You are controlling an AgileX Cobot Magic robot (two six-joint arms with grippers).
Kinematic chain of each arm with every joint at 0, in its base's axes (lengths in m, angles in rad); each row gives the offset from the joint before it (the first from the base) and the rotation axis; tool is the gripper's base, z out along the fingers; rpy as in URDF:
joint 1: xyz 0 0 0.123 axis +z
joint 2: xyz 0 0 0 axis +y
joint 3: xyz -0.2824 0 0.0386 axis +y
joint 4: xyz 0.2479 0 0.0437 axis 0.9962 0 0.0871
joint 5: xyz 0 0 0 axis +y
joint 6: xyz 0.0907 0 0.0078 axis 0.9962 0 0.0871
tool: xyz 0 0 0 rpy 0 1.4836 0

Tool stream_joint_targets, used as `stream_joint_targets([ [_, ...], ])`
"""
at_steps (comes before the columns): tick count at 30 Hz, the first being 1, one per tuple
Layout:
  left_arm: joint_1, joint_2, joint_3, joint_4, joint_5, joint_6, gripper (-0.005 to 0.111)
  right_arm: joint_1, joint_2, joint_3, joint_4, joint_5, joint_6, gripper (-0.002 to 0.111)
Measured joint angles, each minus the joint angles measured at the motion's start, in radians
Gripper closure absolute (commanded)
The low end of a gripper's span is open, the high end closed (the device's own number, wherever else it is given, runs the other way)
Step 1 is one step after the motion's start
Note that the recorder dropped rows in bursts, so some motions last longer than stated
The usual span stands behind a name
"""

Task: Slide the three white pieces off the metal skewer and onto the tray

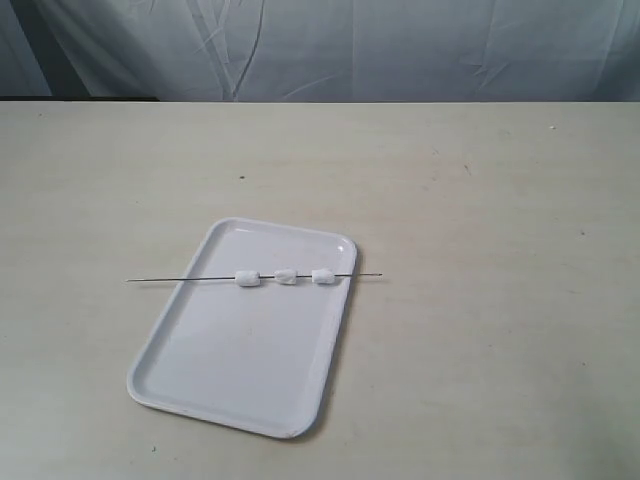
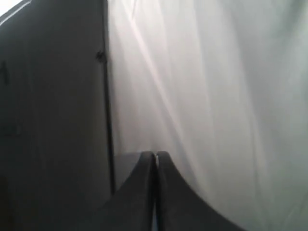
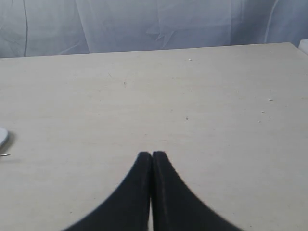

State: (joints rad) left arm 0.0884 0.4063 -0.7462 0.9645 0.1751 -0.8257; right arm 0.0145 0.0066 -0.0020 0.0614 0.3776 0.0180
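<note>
A white tray (image 1: 215, 370) lies on the table in the exterior view. Across its far part rests the thin metal skewer (image 1: 180, 279), overhanging both long sides. Three white pieces are threaded on it over the tray: the left piece (image 1: 247, 279), the middle piece (image 1: 286, 276) and the right piece (image 1: 322, 276). Neither arm shows in the exterior view. My left gripper (image 2: 155, 155) is shut with nothing in it and faces a pale curtain. My right gripper (image 3: 152, 155) is shut and empty above bare table; the skewer's tip (image 3: 5, 155) and the tray's corner (image 3: 2, 136) peek in at that view's edge.
The beige table (image 1: 480, 300) stretches around the tray on every side. A crumpled grey-white curtain (image 1: 400, 50) hangs behind the far table edge. A dark panel (image 2: 48, 110) stands beside the curtain in the left wrist view.
</note>
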Motion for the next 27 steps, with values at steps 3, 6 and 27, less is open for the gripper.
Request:
stream_joint_targets([
  [3,0.0,0.052,-0.01,-0.017,0.148,0.072,0.107,0.0,0.0,0.0,0.0,0.0,0.0,0.109],
  [6,0.0,0.097,-0.01,-0.186,0.286,0.279,0.107,0.0,0.0,0.0,0.0,0.0,0.0,0.109],
  [27,0.0,0.636,0.096,-1.681,0.66,1.41,0.095,0.0,0.0,0.0,-0.011,0.0,0.0,0.109],
])
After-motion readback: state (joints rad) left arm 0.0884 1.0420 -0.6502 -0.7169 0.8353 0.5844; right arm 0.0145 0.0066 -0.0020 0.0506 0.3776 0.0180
